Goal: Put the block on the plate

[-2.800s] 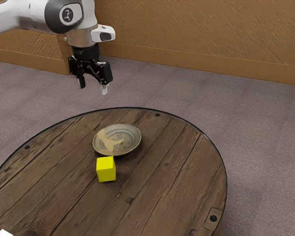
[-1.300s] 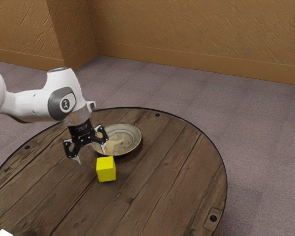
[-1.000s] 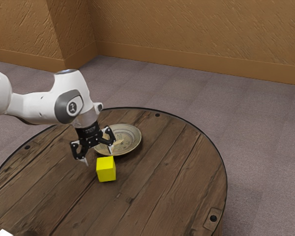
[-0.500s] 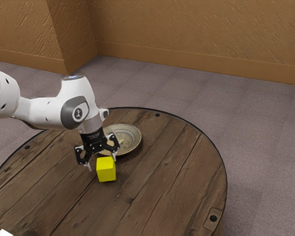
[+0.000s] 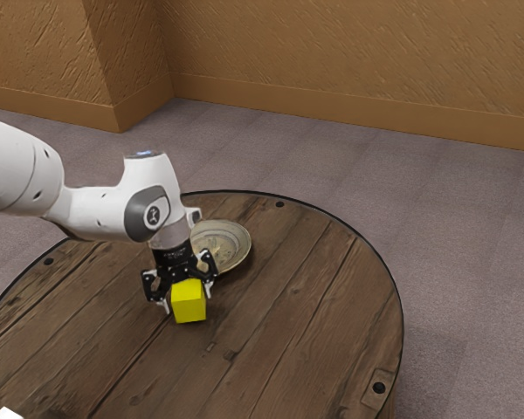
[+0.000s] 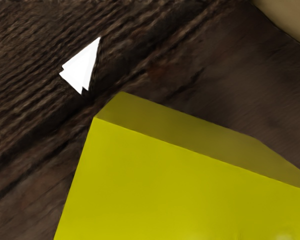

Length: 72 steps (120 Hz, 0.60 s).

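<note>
Dropping lower over the block (image 5: 189, 309), the claw (image 5: 188, 302) has moved toward the exterior view's right and down since half a second ago, when its fingertips were only coming level with the block's upper part. Now they reach down beside it, one on the side toward the exterior view's left, the other at the far right side. The block itself has not shifted; it sits flat on the table (image 5: 288, 301), upright, on the near side of the plate (image 5: 236, 250), with a strip of bare wood between them in the wrist view.

For the task, that means the approach looks all but finished and the grasp comes next — the carry has not begun, and the plate has nothing on it yet.

The claw stands wide, about as far apart as half a second ago, a little wider than the block. It straddles the block rather than holding it; whether either fingertip brushes a face, I cannot tell. Closing squarely seems the right next move — if one finger lands first, the block could be pushed or turned. After that, a modest lift and a short trip to the far side should bring it over the plate.
</note>
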Motion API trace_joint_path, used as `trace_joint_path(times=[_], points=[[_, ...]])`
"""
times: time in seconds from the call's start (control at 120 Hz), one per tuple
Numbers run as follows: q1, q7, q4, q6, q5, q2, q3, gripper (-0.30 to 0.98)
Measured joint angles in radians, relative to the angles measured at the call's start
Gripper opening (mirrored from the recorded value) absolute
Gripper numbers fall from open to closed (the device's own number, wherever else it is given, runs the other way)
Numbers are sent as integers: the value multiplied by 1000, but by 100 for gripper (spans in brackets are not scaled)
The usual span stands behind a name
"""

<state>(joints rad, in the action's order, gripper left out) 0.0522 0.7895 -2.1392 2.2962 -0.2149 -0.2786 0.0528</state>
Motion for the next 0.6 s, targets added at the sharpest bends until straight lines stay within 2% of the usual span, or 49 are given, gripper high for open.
trace_joint_path(times=[0.117, 0.375, 0.6], points=[[0, -3, 0, 7, 1, -6, 3, 53], [0, -5, 13, 3, 8, 10, 13, 36], [0, 1, 9, -13, 20, 88, 14, 31]])
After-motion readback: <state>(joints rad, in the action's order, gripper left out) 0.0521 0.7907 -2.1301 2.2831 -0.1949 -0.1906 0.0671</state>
